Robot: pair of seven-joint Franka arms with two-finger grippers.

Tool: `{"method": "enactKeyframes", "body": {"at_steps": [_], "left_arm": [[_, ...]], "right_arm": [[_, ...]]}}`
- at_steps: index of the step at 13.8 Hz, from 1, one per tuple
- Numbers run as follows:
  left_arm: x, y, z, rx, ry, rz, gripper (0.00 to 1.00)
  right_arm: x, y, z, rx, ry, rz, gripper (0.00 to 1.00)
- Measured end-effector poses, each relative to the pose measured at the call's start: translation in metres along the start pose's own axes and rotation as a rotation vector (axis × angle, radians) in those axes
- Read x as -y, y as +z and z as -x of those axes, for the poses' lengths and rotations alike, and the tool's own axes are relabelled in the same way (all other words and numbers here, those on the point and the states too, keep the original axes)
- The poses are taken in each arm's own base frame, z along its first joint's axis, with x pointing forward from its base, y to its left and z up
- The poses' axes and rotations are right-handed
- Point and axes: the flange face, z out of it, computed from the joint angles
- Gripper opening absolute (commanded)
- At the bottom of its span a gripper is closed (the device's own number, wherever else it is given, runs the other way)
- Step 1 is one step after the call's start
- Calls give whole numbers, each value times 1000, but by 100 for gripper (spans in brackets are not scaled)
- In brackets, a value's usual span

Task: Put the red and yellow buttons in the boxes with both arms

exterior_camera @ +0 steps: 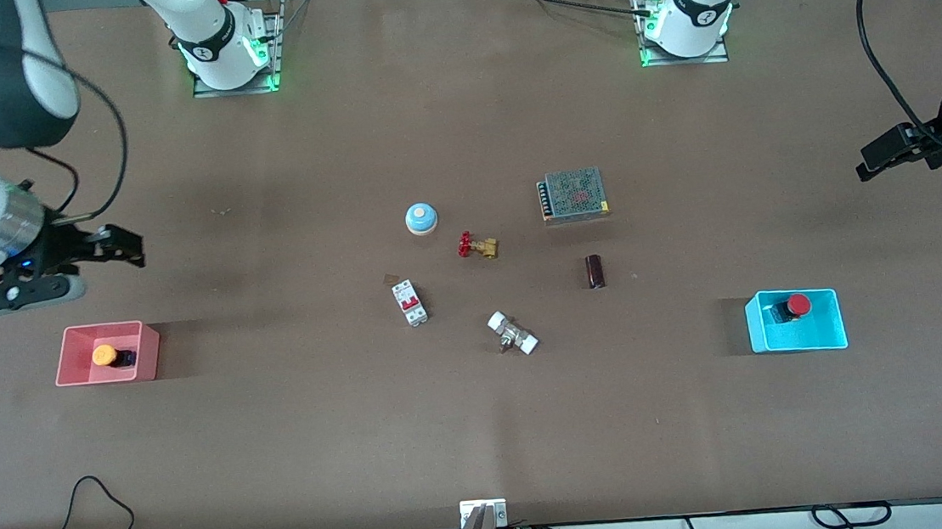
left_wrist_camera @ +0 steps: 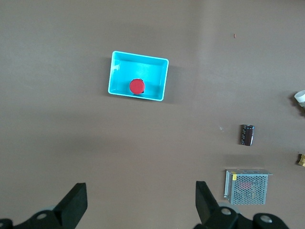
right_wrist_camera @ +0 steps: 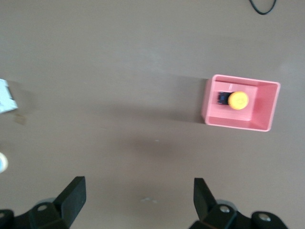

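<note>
The orange-yellow button (exterior_camera: 105,355) lies in the salmon-pink box (exterior_camera: 71,368) at the right arm's end of the table; both show in the right wrist view, button (right_wrist_camera: 238,100) in box (right_wrist_camera: 267,105). The red button (exterior_camera: 798,304) lies in the cyan box (exterior_camera: 827,336) at the left arm's end; the left wrist view shows button (left_wrist_camera: 137,86) in box (left_wrist_camera: 157,71). My right gripper (exterior_camera: 128,247) is open and empty, raised over bare table beside the pink box. My left gripper (exterior_camera: 870,165) is open and empty, raised over the table's edge at its end.
In the middle lie a blue-domed round button (exterior_camera: 421,218), a brass valve with a red handwheel (exterior_camera: 476,245), a white circuit breaker (exterior_camera: 410,302), a white-ended fitting (exterior_camera: 513,333), a dark cylinder (exterior_camera: 595,271) and a grey mesh-topped unit (exterior_camera: 573,195).
</note>
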Motion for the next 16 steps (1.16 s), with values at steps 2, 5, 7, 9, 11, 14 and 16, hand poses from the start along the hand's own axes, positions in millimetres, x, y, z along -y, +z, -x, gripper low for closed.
{"method": "enactKeyframes", "body": {"at_steps": [2,5,7,9,11,14,16], "left_arm": [[0,-1,1,0,1,0,100],[0,-2,2,1,0,0,100],[0,-2,2,1,0,0,100],[1,-2,2,2,-1,0,100],[1,-2,2,1,-1,0,100],[1,-4,3,-2,-1,0,100],[1,-5,4,-3,-1,0,100]], "right_arm": [[17,-2,1,-3,28,-8,100],[15,-2,1,-1,50,-41,100],[13,-11,1,0,55,-50,100],[4,-31,7,51,69,-48,100],[-12,-56,14,77,90,-47,100],[-28,-66,16,69,113,-47,100],[-36,-67,17,69,116,-48,100]]}}
